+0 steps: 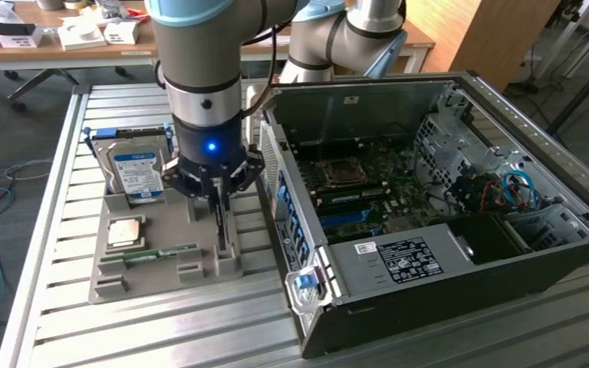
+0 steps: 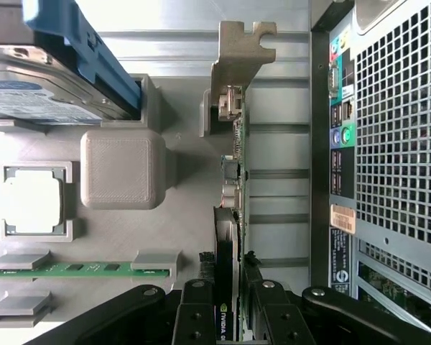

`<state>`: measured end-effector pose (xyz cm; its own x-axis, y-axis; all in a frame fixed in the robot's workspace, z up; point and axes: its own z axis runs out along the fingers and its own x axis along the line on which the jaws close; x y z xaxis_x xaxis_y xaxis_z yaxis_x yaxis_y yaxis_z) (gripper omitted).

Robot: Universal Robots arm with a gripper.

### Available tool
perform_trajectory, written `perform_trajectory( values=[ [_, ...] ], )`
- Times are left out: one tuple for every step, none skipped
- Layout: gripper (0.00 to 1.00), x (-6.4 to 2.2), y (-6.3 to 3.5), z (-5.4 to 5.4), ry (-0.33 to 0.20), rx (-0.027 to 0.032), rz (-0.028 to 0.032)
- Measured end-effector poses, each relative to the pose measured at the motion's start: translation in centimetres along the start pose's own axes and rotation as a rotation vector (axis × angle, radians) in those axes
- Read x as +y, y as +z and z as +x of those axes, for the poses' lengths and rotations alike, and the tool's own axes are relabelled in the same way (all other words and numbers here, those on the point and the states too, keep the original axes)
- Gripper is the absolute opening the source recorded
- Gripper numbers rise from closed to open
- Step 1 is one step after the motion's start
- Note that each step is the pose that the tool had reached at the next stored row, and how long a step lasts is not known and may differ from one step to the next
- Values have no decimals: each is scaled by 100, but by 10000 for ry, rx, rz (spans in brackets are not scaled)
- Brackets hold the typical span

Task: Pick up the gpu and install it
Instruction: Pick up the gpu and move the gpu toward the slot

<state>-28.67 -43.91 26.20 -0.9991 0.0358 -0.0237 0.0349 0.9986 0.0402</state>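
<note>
The gpu (image 2: 233, 165) stands on its edge in a slot of the grey holder tray (image 2: 122, 172), with its metal bracket at the far end. In the exterior view the gpu (image 1: 221, 234) is a thin dark strip under the arm. My gripper (image 2: 233, 323) straddles the card's near end, one black finger (image 2: 196, 316) pressed on each side, so it is shut on the card. From outside, the gripper (image 1: 218, 207) hangs straight down over the tray (image 1: 162, 272), just to the exterior view's left of the open computer case (image 1: 428, 230).
The tray also holds a silver hard drive (image 1: 136, 172) with a blue-white label, a square processor (image 1: 125, 231) and a slim green memory stick (image 1: 151, 254). The case's rear wall (image 2: 388, 144) stands close beside the card. Everything rests on a slatted metal table (image 1: 172, 330).
</note>
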Motion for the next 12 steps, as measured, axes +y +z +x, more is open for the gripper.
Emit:
perform_trajectory(
  values=[
    [26,1,-12,0,0,-1,-1],
    [26,1,-24,0,0,-1,-1],
    [26,1,-36,-1,0,0,0],
    [26,2,-51,-1,0,0,0],
    [26,2,-64,-2,-1,0,0],
    [26,3,-79,-2,-1,0,0],
    [26,4,-93,-3,-1,0,0],
    [26,4,-107,-3,-1,0,0],
    [26,5,-120,-4,-1,0,0],
    [26,5,-135,-4,-1,0,0],
    [26,6,-149,-5,-1,0,-1],
    [26,7,-164,-6,-1,1,0]
  ],
)
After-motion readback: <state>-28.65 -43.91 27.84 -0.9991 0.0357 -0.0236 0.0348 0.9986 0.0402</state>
